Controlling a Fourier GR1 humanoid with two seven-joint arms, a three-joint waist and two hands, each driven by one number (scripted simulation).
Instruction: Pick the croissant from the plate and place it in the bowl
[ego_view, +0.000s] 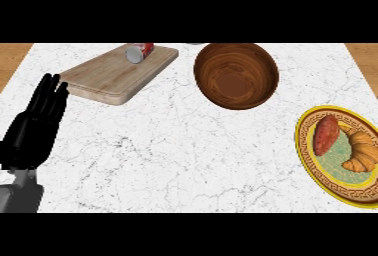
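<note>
Left hand (33, 127) resting, fingers straight | croissant (360, 148) on plate (308, 165), long axis near-far | bowl (236, 75) apart

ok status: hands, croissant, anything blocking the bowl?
Left hand open, resting at left edge; right hand not in view. Croissant on plate beside sweet potato. Bowl empty, path unobstructed.

A white marble counter (184, 145) fills the view. At the right edge sits a yellow-rimmed plate (308, 165), holding a croissant (359, 150) with a reddish sweet potato (326, 136) just beside it on the left. A wooden bowl (236, 75) stands farther back, near the middle. At back left lies a cutting board (118, 75) with a red can (139, 52) on its side (silver end showing). The left hand (37, 125) rests at the left edge, fingers straight and up.
</note>
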